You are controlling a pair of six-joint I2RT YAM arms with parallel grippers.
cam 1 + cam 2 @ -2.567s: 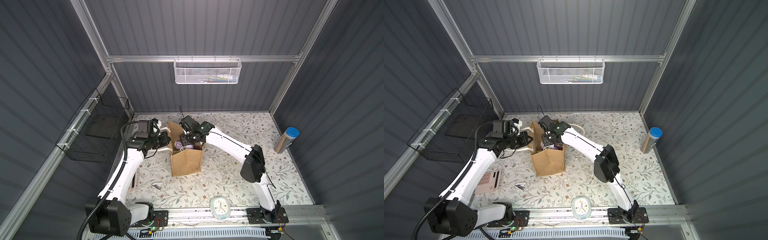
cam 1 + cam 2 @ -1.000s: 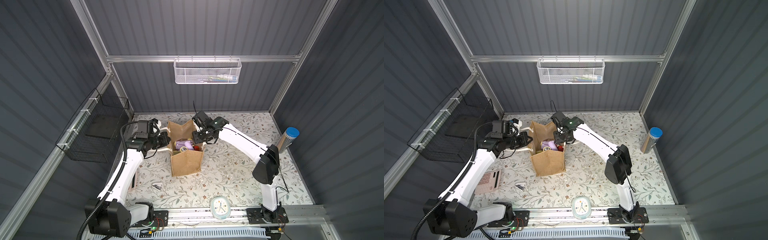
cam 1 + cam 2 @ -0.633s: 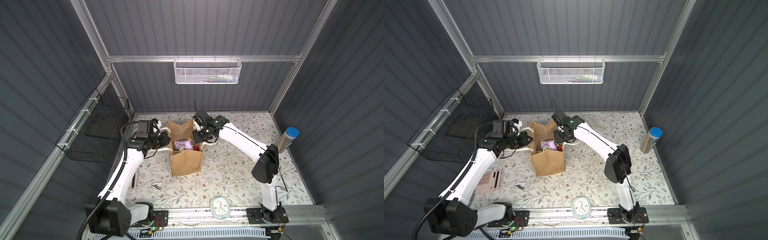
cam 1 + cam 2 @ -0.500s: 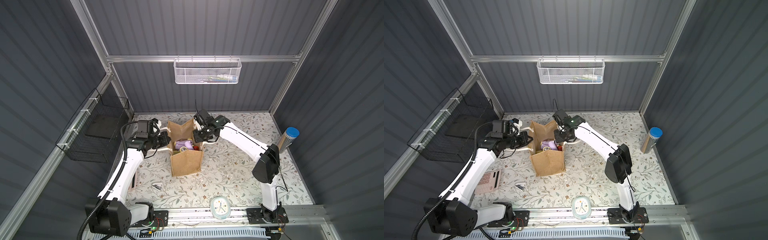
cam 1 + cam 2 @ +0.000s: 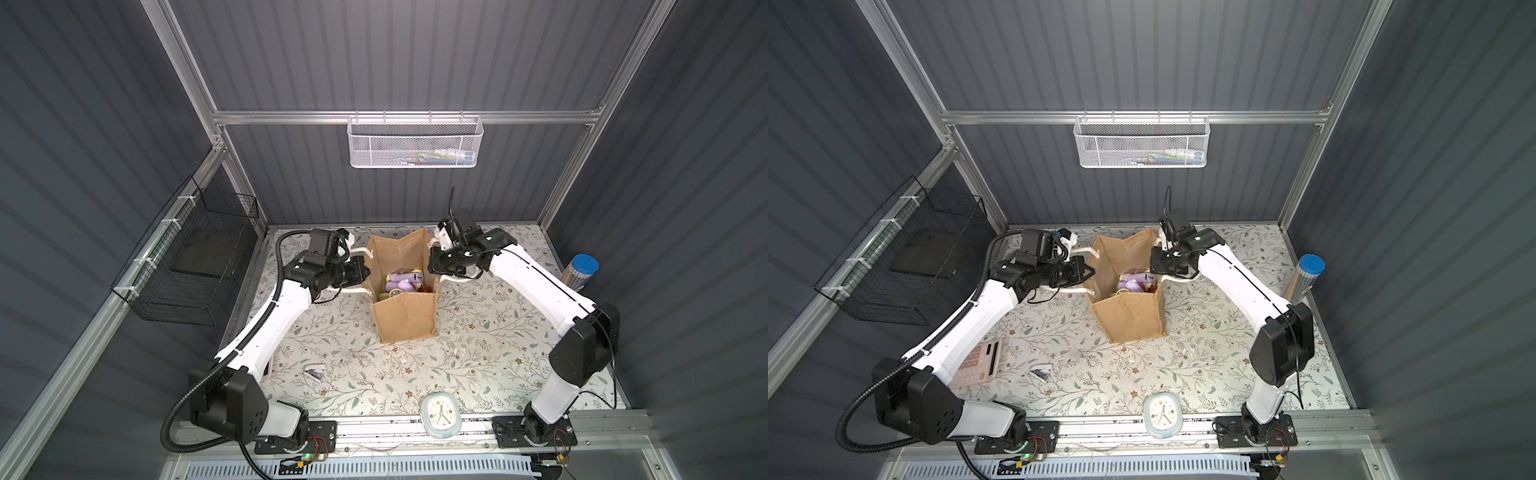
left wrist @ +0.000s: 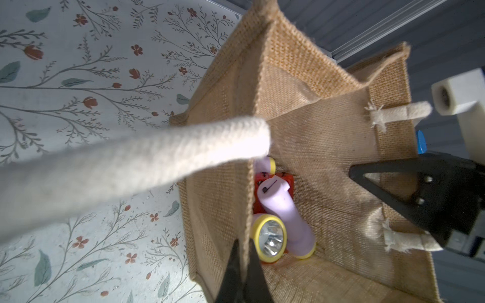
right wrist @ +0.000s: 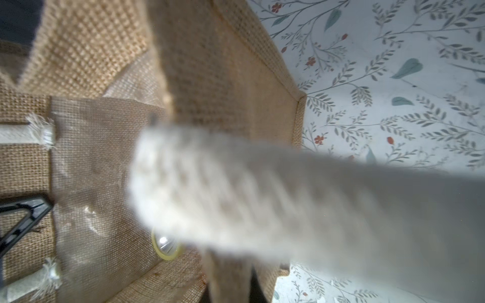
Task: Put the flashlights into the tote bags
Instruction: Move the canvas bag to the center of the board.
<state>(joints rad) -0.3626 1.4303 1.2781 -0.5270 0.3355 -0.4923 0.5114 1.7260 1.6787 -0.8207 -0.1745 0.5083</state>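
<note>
The tan burlap tote bag [image 5: 409, 320] [image 5: 1133, 316] stands open mid-table. Inside lie several flashlights [image 5: 401, 280] [image 5: 1133, 283]: lavender ones with yellow heads [image 6: 280, 210] on a red one [image 6: 287, 181]. My left gripper [image 5: 365, 270] [image 6: 244, 262] is shut on the bag's left rim, with the burlap edge pinched between its jaws. My right gripper [image 5: 432, 266] [image 7: 231, 286] is shut on the right rim. A white rope handle [image 6: 131, 168] [image 7: 262, 196] crosses each wrist view, in the right one hiding much of the bag's inside. One yellow head [image 7: 164, 248] peeks below it.
A silver cylinder with a blue cap [image 5: 582, 270] stands at the right wall. A round clock [image 5: 440, 419] lies at the front edge, a pink calculator [image 5: 978, 363] and a small clip [image 5: 315, 372] front left. A white mesh basket [image 5: 415, 143] and a black wire basket [image 5: 195, 266] hang on the walls.
The right gripper pulled back from over the bag's mouth to its right rim and shut on it. The left arm has moved to the right, still shut on the left rim.
</note>
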